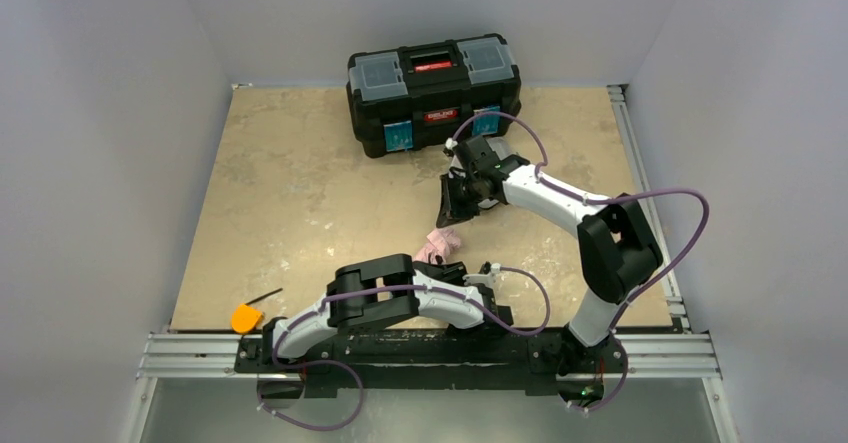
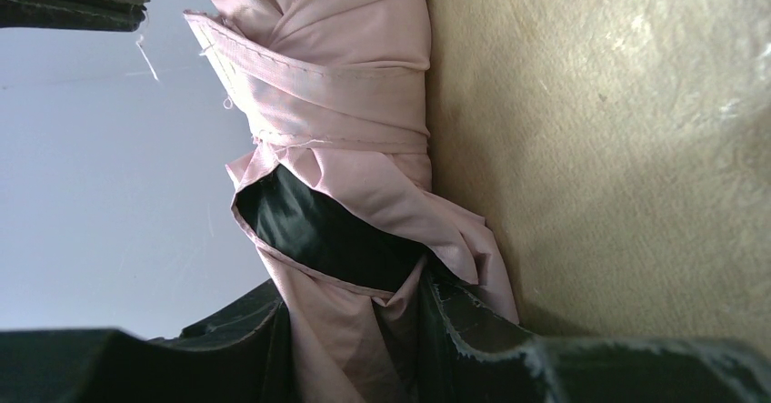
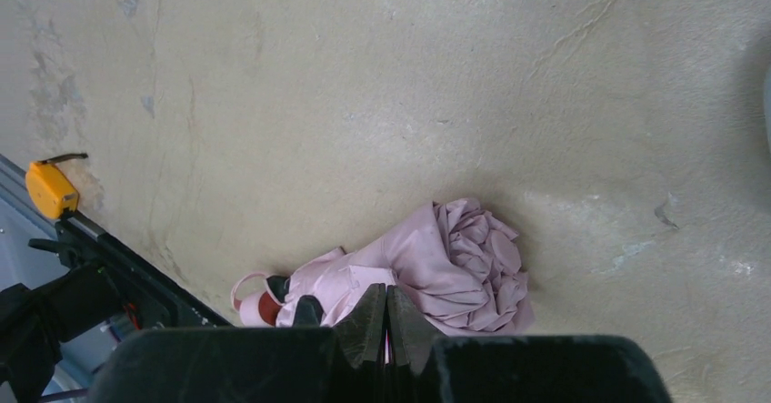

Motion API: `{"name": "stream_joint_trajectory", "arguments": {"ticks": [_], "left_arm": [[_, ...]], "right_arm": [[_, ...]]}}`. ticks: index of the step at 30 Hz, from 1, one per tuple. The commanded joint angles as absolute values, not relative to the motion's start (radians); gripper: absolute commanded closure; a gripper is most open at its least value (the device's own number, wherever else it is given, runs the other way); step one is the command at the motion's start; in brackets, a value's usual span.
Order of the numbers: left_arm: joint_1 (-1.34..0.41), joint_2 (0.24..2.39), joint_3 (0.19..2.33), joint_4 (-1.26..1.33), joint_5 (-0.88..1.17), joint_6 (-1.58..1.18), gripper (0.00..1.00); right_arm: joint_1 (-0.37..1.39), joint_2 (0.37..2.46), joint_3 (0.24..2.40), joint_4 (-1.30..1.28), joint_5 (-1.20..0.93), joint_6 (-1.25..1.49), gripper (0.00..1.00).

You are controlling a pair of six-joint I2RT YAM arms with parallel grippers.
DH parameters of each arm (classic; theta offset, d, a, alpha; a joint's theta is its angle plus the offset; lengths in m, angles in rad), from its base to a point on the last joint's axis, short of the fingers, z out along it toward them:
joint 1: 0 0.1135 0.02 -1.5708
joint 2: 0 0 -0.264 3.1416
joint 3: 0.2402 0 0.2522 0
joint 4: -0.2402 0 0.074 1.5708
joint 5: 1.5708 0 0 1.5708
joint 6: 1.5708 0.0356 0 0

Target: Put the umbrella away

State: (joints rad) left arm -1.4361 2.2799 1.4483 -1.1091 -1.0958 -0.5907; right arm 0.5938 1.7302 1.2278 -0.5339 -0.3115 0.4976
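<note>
Currently my left claw (image 1: 449, 266) is closed partway on the umbrella (image 2: 336, 85) and grips it. On the left wrist feed the pale pink bundle runs between the two dark fingers (image 2: 227, 348). Its strap (image 2: 318, 71) is wound around the folded fabric, and one loose fold gapes to show a dark lining. The bundle lies on the tan counter (image 2: 618, 148), close to the near edge and just ahead of the left arm's forearm.

My right claw (image 3: 386, 301) has its fingers pressed flat together with nothing between them. It hangs above the counter, apart from the umbrella. Its own camera looks down on the crumpled pink canopy end and on a pink wrist loop (image 3: 244, 289) at the other end.

From overhead, the right claw sits between the umbrella and the black toolbox (image 1: 433, 88), nearer the umbrella. The toolbox stands at the far edge of the counter with its lid down, a black handle with a red label on top and two blue latches on the front.

A yellow-orange tape measure (image 1: 246, 317) sits at the near left corner of the counter, well apart from both claws.
</note>
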Motion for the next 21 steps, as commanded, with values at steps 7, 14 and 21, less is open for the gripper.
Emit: {"name": "stream_joint_trajectory", "arguments": {"ticks": [7,14,21], "left_arm": [[-1.441,2.322,1.447,-1.020,-0.930,-0.595,1.00],[-1.440,2.325,1.448,-1.022,-0.929,-0.594,1.00],[-1.440,2.331,1.451,-1.022,-0.927,-0.595,1.00]], "right_arm": [[0.600,1.711,1.173,-0.476,-0.361,0.512,1.00],[0.601,1.723,1.107,-0.419,-0.376,0.526,1.00],[0.603,1.759,1.066,-0.387,-0.379,0.523,1.00]]}}
